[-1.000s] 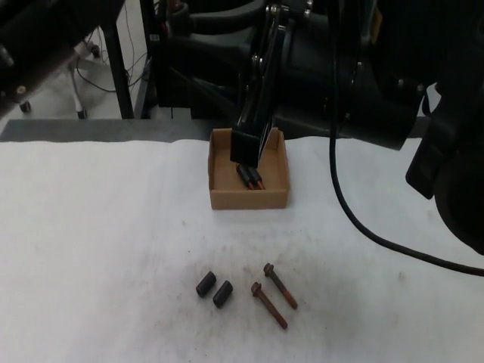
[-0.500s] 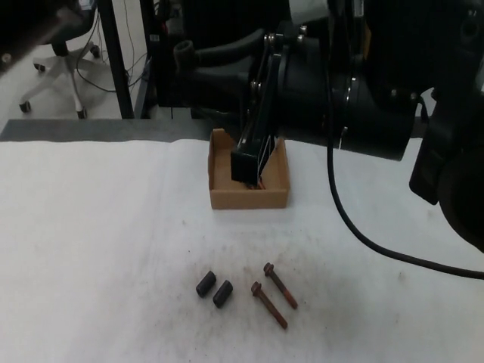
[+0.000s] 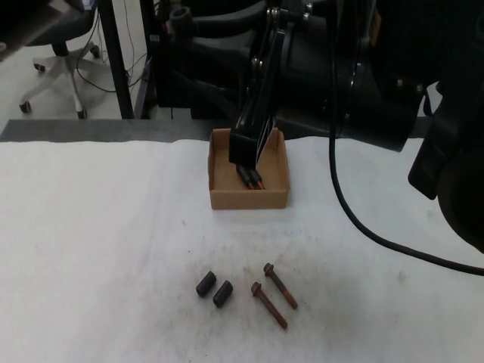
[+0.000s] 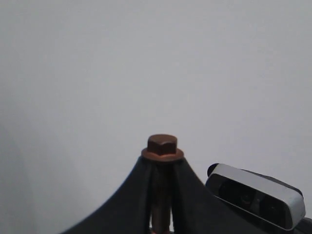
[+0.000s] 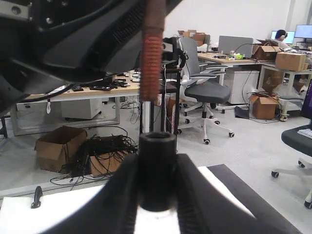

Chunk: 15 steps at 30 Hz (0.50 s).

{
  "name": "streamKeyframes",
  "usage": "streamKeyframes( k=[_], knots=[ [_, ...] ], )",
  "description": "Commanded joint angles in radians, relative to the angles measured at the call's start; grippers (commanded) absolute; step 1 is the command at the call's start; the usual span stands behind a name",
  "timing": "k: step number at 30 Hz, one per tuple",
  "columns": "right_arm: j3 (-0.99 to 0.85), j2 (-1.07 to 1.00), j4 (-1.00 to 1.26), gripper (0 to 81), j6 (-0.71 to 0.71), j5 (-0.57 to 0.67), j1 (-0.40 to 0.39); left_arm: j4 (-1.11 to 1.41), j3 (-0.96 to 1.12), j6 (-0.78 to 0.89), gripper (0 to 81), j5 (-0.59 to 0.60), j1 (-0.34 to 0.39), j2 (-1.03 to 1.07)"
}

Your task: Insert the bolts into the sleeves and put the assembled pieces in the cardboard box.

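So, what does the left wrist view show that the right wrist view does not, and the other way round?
The left wrist view gives the hexagonal head of the bolt, gripped by the left hand, and a grey camera beside it. The right wrist view gives the black sleeve in the right hand, and an office chair behind. Both share the bolt: its threaded end hangs above the sleeve, not yet in.

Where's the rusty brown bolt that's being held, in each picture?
High view: hidden among the dark arms.
Left wrist view: rusty brown hex-headed metal bolt, head poking from the left tool.
Right wrist view: its threaded shaft points at the black cylindrical sleeve.
Shared landmark: the left tool's black fingers gripping it.
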<state>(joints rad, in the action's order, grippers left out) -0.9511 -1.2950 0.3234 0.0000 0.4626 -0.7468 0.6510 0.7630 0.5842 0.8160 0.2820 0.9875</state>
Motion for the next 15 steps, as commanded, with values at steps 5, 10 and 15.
streamKeyframes(
  k=[5,10,15],
  knots=[
    [-0.009,0.008,0.018,0.6,0.008,-0.009,0.002,0.006,0.008,-0.012,0.4,0.011,-0.001,-0.002],
    [-0.012,0.008,0.018,0.6,0.008,-0.009,0.002,-0.067,0.008,-0.051,0.4,0.025,-0.001,-0.002],
    [-0.012,0.008,0.018,0.6,0.008,-0.009,0.002,-0.079,0.008,-0.068,0.4,0.033,-0.001,-0.002]
  ],
)
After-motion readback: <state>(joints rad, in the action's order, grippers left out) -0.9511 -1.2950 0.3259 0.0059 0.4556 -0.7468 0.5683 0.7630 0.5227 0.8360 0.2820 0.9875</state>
